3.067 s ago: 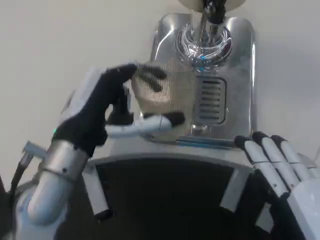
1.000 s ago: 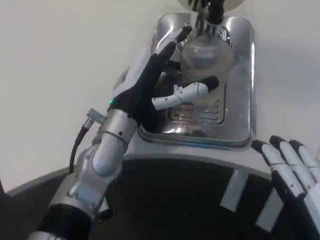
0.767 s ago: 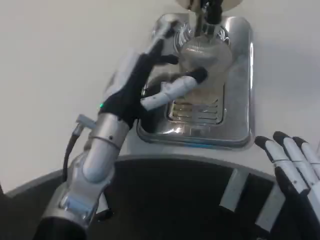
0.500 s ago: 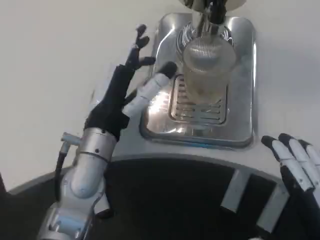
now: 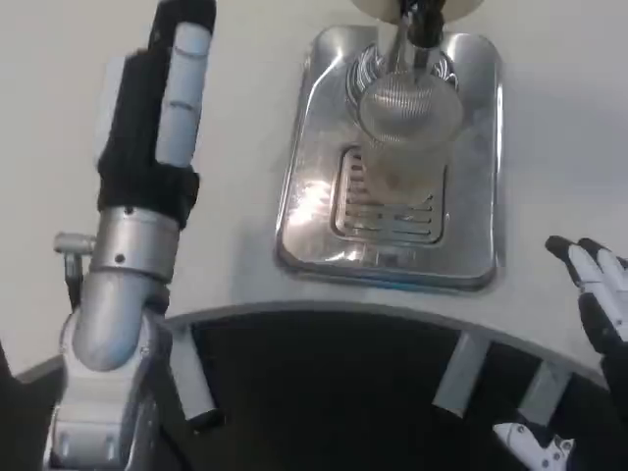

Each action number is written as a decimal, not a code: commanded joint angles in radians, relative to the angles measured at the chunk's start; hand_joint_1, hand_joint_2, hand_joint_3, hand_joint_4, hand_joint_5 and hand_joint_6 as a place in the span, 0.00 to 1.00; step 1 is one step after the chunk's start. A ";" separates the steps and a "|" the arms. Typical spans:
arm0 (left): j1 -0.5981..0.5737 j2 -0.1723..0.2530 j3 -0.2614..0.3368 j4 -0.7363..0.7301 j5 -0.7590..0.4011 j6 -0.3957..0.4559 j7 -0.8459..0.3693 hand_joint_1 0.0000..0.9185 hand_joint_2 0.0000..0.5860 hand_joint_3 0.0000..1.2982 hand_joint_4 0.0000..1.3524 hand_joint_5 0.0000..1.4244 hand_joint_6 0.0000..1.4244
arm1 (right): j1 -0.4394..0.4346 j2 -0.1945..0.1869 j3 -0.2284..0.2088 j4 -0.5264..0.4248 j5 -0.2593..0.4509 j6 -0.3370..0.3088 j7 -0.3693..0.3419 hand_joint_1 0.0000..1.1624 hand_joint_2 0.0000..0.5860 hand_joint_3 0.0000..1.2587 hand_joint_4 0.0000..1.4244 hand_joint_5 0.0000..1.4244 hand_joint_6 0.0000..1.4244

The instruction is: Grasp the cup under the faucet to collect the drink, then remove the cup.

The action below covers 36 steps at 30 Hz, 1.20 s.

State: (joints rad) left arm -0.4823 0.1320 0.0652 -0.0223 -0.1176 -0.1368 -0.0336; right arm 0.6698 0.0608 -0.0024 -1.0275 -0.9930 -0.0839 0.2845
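No text, label, brand, number or sign can be read anywhere: none on the cup point(image 5: 407, 132), the metal drip tray point(image 5: 481, 196), the faucet point(image 5: 417, 20), the counter point(image 5: 235, 59) or either hand.
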 commanded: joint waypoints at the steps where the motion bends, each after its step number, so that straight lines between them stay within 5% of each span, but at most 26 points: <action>1: -0.022 -0.020 -0.003 -0.118 -0.091 0.120 -0.040 0.00 0.40 0.00 0.00 0.00 0.00 | -0.027 -0.014 0.016 0.017 0.001 0.019 0.021 0.57 0.51 0.04 0.01 0.01 0.07; 13: -0.086 -0.043 -0.035 -0.176 -0.180 0.233 -0.133 0.00 0.38 0.00 0.00 0.00 0.00 | -0.033 -0.062 0.041 0.032 -0.014 0.015 0.015 0.54 0.53 0.04 0.01 0.01 0.07; 36: -0.037 -0.081 -0.163 -0.304 -0.184 0.320 -0.175 0.00 0.36 0.00 0.00 0.00 0.00 | 0.029 -0.079 0.086 0.029 -0.020 0.006 -0.027 0.51 0.55 0.03 0.00 0.01 0.07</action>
State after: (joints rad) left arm -0.5446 0.0532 -0.0818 -0.3065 -0.3017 0.1638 -0.1926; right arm 0.6949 -0.0133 0.0833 -1.0008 -1.0128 -0.0754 0.2617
